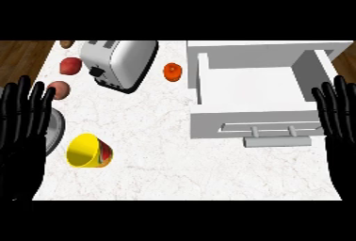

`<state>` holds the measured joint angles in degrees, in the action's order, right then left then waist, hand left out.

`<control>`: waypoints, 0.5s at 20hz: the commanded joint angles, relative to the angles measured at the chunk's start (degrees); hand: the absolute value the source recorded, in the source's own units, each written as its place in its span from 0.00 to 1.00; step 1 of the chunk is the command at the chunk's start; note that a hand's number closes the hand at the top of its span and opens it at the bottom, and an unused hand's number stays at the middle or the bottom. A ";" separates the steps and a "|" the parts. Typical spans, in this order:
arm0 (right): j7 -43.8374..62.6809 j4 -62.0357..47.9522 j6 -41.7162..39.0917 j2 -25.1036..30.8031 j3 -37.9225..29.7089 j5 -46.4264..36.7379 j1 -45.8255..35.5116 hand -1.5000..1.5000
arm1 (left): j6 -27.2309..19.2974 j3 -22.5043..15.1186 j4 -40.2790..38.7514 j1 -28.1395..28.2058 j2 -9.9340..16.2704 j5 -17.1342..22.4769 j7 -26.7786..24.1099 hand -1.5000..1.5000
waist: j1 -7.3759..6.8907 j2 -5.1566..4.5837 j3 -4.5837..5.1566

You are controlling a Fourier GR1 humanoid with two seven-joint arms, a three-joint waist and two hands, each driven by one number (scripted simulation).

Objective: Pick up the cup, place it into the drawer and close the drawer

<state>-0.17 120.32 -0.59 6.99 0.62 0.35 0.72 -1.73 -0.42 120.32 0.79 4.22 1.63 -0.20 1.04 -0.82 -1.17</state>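
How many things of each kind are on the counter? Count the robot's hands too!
Cups: 1, yellow cup
Toasters: 1, toaster
Drawers: 1, open drawer
Small fruits or vegetables: 4, reddish, pinkish, orange, brown at the top edge
Plates: 1, grey plate
Robot hands: 2, left robot hand, right robot hand
Total: 10

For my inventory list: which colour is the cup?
Yellow, with a red pattern on its side; the cup shows in the head view.
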 commanded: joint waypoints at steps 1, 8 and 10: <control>-0.81 -0.82 -0.72 0.04 -1.89 1.94 0.25 0.00 | 6.27 1.09 1.85 0.61 3.72 5.33 0.95 0.00 | -1.08 0.86 1.16; 3.48 -1.97 -4.93 1.90 2.33 2.81 1.29 0.00 | 24.20 4.67 -7.55 6.25 11.07 30.25 3.35 0.00 | -1.39 0.50 1.34; 4.72 -1.89 -5.22 2.60 0.74 4.25 -0.95 0.00 | 29.94 10.48 -11.47 6.48 15.64 37.03 2.16 0.00 | -1.50 0.67 1.29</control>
<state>1.48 118.83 -3.79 8.11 1.49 2.63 0.95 20.81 5.36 114.88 5.29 15.56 27.95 0.92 -0.31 -0.20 0.03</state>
